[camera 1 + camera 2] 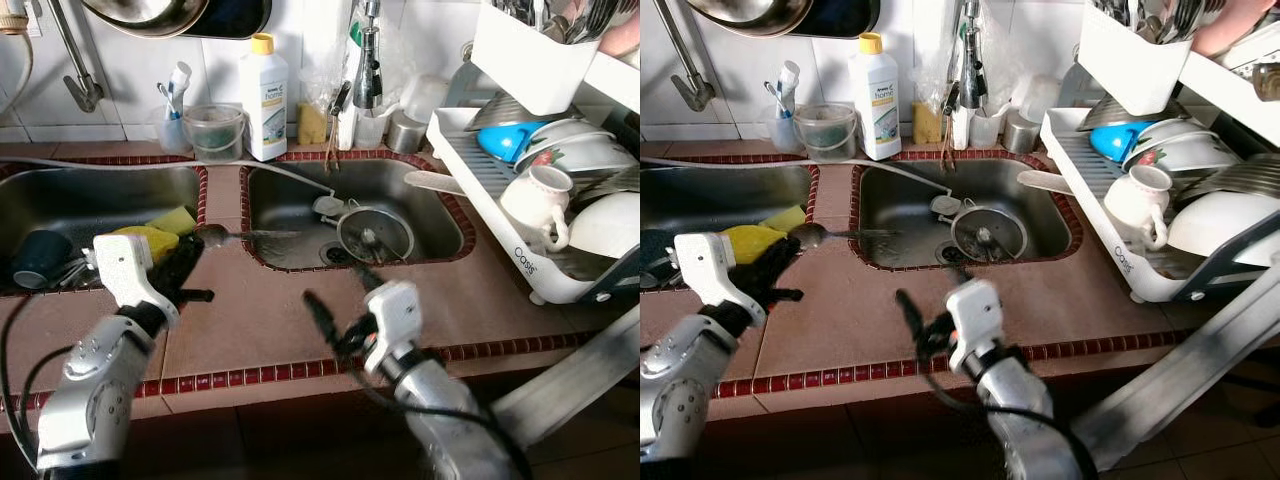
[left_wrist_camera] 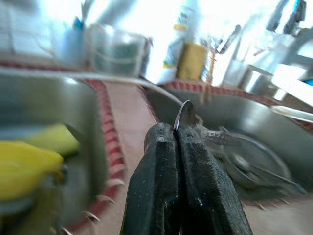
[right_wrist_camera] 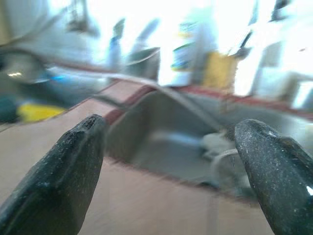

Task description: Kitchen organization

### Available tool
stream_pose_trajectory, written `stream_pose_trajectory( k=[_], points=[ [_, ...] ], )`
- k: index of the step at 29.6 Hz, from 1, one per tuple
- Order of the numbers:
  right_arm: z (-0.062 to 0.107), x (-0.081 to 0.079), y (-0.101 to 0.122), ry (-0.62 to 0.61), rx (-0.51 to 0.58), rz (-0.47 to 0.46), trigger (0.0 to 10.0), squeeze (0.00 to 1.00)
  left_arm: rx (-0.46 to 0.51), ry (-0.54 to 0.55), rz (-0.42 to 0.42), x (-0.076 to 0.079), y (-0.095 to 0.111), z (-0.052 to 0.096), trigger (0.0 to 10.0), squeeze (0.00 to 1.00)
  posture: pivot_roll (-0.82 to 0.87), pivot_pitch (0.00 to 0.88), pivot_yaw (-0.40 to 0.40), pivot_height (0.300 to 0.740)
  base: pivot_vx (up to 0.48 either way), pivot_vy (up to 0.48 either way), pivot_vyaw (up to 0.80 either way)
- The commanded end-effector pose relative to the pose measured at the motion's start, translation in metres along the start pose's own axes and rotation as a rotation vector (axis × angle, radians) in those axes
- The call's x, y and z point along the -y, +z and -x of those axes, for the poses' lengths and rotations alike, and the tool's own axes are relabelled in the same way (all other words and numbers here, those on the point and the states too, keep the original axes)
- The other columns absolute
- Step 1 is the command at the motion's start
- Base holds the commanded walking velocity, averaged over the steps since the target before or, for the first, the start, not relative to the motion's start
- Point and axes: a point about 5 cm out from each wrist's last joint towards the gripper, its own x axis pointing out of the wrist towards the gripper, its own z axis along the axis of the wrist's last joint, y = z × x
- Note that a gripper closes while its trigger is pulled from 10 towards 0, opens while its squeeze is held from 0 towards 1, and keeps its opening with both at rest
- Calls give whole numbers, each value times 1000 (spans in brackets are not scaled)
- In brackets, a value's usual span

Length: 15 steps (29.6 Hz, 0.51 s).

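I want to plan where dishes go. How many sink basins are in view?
2. The left basin holds a yellow sponge and a dark cup. The right basin holds a round strainer. None seems hidden.

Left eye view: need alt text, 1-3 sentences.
The left gripper, shut on a spoon, holds it over the tiled divider between two steel sinks, its handle reaching toward the right sink. The right gripper hangs open above the counter in front. A strainer lies in the right sink; a dish rack full of crockery stands further right.
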Motion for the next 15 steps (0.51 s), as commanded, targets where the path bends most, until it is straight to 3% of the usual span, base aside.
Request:
stream_pose_trajectory(
  k=[1, 3, 7, 15],
  points=[
    [0, 7, -1, -35, 4, 0, 10000, 0, 9, 12, -56, 1, 2, -4, 10000, 0, -73, 5, -37, 740, 0, 0, 0],
    [-1, 14, 2, -73, 19, 13, 10000, 0, 25, 27, -123, 2, 5, -8, 10000, 0, -75, 0, -33, 740, 0, 0, 0],
    [-4, 36, 8, -187, 57, 27, 10000, 0, 96, 44, -175, 9, 12, -16, 10000, 0, -80, 0, -29, 740, 0, 0, 0],
    [-6, 43, 9, -238, 75, 48, 10000, 0, 179, 71, -202, 21, 15, -22, 10000, 0, -94, 0, -31, 740, 0, 0, 0]
  ],
)
